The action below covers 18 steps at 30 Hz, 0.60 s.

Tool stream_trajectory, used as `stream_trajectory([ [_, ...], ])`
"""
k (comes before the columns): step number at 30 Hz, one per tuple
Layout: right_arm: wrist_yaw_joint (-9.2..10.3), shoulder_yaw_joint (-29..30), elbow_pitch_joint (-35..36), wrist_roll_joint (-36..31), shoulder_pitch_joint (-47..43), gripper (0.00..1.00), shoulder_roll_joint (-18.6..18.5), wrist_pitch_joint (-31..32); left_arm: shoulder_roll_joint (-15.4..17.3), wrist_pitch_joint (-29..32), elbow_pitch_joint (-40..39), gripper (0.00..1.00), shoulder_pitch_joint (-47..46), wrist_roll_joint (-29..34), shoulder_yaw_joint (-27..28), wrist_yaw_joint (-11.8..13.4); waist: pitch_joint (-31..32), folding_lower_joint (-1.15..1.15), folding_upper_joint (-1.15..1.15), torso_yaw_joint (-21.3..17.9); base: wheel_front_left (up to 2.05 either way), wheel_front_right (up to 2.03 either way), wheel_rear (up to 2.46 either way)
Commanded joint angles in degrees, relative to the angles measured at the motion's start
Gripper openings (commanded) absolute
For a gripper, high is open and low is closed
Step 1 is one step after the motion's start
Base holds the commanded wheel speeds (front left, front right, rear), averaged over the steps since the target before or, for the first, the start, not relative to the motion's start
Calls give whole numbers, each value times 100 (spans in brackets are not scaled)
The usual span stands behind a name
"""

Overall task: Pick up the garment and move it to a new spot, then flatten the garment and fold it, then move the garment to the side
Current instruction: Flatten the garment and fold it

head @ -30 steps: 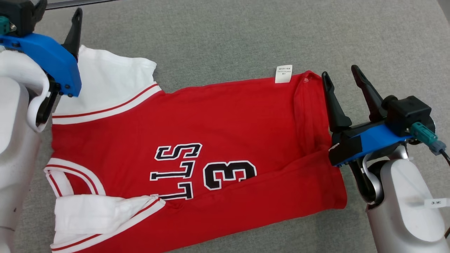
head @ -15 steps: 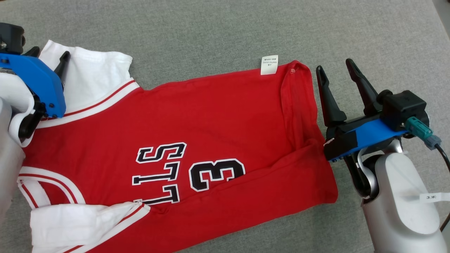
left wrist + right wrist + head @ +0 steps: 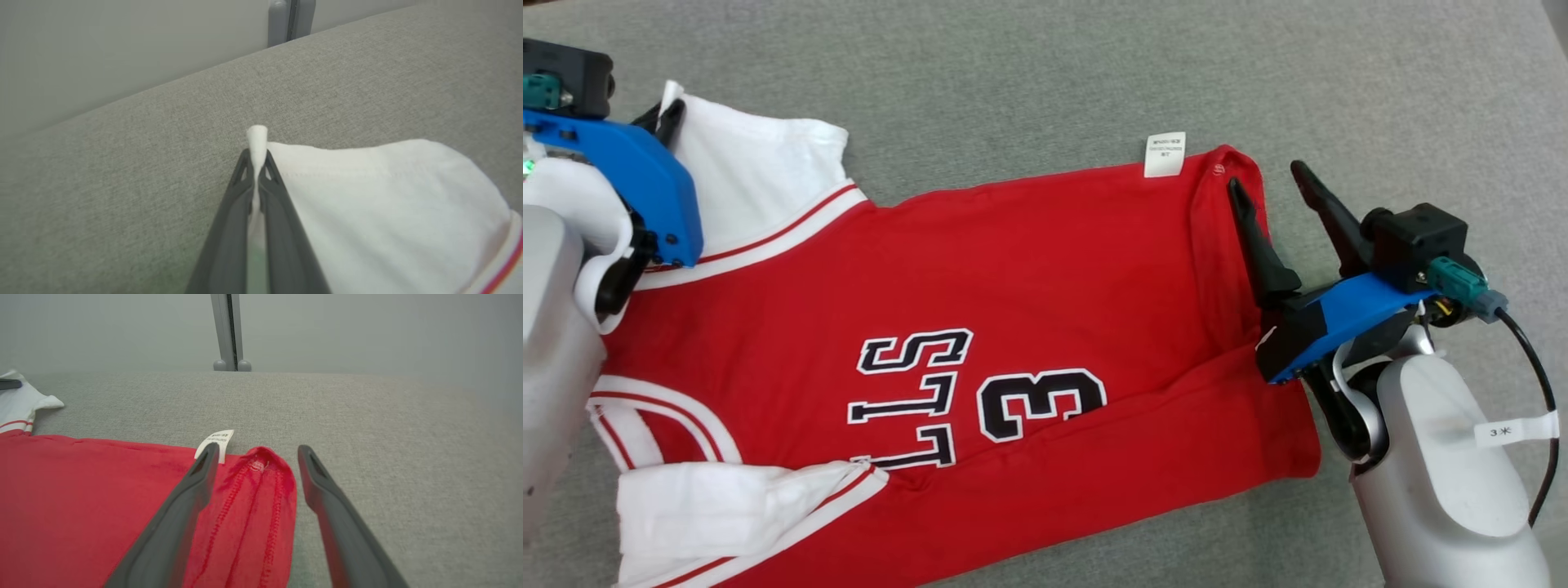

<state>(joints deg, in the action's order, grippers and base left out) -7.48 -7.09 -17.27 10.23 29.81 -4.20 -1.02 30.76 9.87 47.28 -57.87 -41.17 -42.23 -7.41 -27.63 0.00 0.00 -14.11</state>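
The red jersey (image 3: 980,327) lay spread on the grey padded surface (image 3: 1045,73), bare room beyond it from ten to two o'clock. At nine o'clock the left gripper (image 3: 256,157) pinched the white sleeve (image 3: 760,171) corner tight — at three o'clock the right gripper (image 3: 1266,175) stood wide, straddling the hem corner (image 3: 265,461), gripping nothing.

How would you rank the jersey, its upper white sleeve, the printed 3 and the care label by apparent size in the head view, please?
1. jersey, by far the largest
2. upper white sleeve
3. printed 3
4. care label, the smallest
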Motion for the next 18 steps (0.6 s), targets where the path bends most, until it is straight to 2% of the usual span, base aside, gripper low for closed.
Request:
stream_trajectory([
  [1, -3, -7, -42, 82, 48, 100, -27, 96, -36, -114, -36, 0, -107, 22, -84, -6, 25, 0, 0, 58, 0, 0, 0],
  [10, -3, 111, -426, 274, 243, 100, -60, 644, -196, -567, -206, 0, -242, 13, -456, -6, 72, 0, 0, 433, 0, 0, 0],
  [18, -3, 428, -966, 226, 603, 100, -86, 851, -336, -815, -331, 0, -367, -15, -721, -6, 47, 0, 0, 671, 0, 0, 0],
])
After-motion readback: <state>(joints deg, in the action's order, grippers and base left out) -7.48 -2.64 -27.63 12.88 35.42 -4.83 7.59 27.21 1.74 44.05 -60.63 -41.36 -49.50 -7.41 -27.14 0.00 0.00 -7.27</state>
